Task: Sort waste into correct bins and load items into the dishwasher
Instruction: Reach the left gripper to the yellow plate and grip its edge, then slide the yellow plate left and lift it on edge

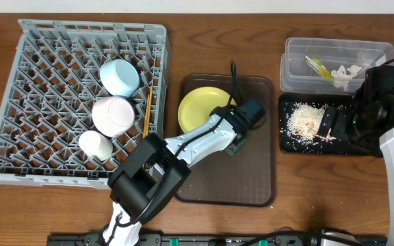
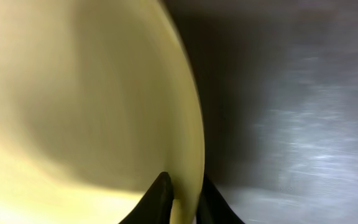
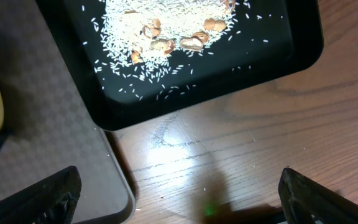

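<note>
The round yellow plate point(image 1: 200, 106) lies on the brown serving tray point(image 1: 252, 184). My left gripper point(image 1: 241, 130) is shut on the plate's right rim. In the left wrist view the two fingers point(image 2: 182, 190) pinch the plate's edge point(image 2: 73, 93). My right gripper point(image 1: 335, 123) hovers open and empty over the black tray point(image 1: 289, 140), which holds rice-like scraps point(image 1: 305, 121). Its fingers point(image 3: 179, 199) are spread wide above the table beside that black tray point(image 3: 291, 56). The grey dish rack point(image 1: 19, 137) holds the light blue bowl point(image 1: 120, 76), pink bowl point(image 1: 112, 115), white cup point(image 1: 94, 144) and chopsticks point(image 1: 146, 113).
The clear tub point(image 1: 299, 72) at the back right holds the green-and-yellow wrapper point(image 1: 315, 65) and white paper bits point(image 1: 344, 74). A corner of the brown tray point(image 3: 48, 137) lies left of the black tray. Bare wooden table shows at the front right.
</note>
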`<control>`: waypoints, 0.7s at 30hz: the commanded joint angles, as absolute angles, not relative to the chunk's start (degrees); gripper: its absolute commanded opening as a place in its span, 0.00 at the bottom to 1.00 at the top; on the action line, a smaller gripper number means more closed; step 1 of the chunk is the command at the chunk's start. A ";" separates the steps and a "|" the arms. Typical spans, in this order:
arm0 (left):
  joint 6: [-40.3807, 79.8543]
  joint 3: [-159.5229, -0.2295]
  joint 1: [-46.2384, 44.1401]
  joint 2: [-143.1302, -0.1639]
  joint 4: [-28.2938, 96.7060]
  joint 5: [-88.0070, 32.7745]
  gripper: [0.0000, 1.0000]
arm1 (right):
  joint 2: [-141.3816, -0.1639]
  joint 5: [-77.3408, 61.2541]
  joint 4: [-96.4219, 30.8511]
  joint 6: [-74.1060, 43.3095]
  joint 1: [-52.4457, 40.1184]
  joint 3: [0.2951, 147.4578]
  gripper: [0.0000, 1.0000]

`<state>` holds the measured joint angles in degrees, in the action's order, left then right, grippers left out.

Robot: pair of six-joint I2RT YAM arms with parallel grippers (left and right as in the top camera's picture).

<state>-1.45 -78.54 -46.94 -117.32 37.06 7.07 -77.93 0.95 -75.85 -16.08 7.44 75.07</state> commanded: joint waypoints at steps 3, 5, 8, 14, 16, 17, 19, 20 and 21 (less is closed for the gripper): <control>-1.21 -76.03 -46.11 -120.03 38.13 20.38 0.08 | -77.52 1.02 -75.99 -15.62 7.94 76.05 0.99; -1.21 -76.64 -46.11 -119.94 39.27 22.63 0.08 | -77.52 1.04 -75.96 -15.62 7.97 76.05 0.99; -1.23 -78.61 -46.11 -119.33 42.00 25.43 0.08 | -77.52 1.04 -75.96 -15.62 7.97 76.05 0.99; -1.23 -80.51 -46.11 -114.93 43.00 26.24 0.08 | -77.52 1.04 -75.94 -15.62 7.97 76.05 0.99; -1.28 -80.51 -46.11 -112.95 43.03 26.24 0.08 | -77.52 1.02 -75.94 -15.62 7.97 76.05 0.99; -1.45 -80.51 -46.11 -111.85 43.03 26.26 0.08 | -77.52 1.04 -75.94 -15.62 7.97 76.05 0.99; -1.69 -80.51 -46.09 -109.73 42.94 26.28 0.08 | -77.52 1.02 -75.94 -15.62 7.97 76.05 0.99; -2.00 -80.51 -46.04 -108.66 42.78 26.30 0.08 | -77.52 1.02 -75.96 -15.62 7.97 76.05 0.99; -2.76 -80.51 -45.95 -107.53 42.70 26.30 0.08 | -77.52 1.02 -75.96 -15.62 7.94 76.05 0.99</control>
